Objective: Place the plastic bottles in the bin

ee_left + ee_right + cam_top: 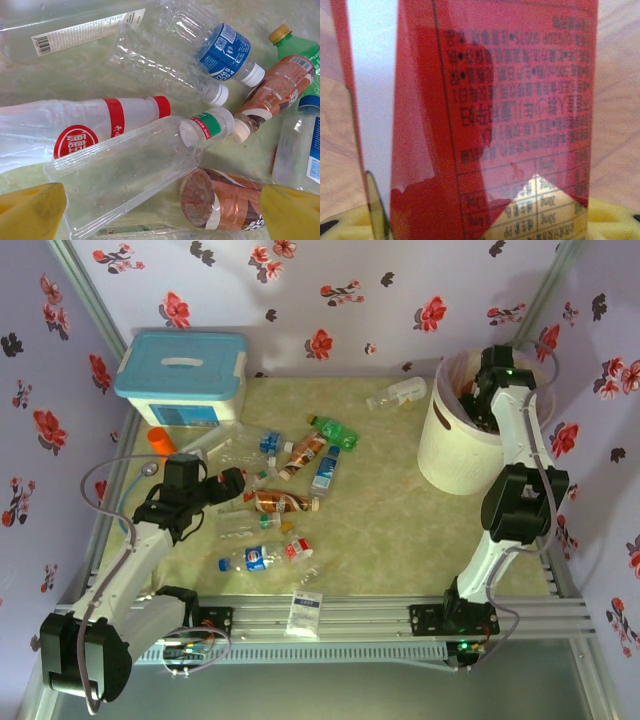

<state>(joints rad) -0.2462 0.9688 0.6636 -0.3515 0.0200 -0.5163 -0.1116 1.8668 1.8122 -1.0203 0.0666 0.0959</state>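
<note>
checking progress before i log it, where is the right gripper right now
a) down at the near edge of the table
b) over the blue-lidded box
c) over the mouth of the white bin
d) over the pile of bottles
C: in the top view the right gripper reaches over the open mouth of the bin, and its wrist view has a red-labelled bottle close up between its fingers.
</note>
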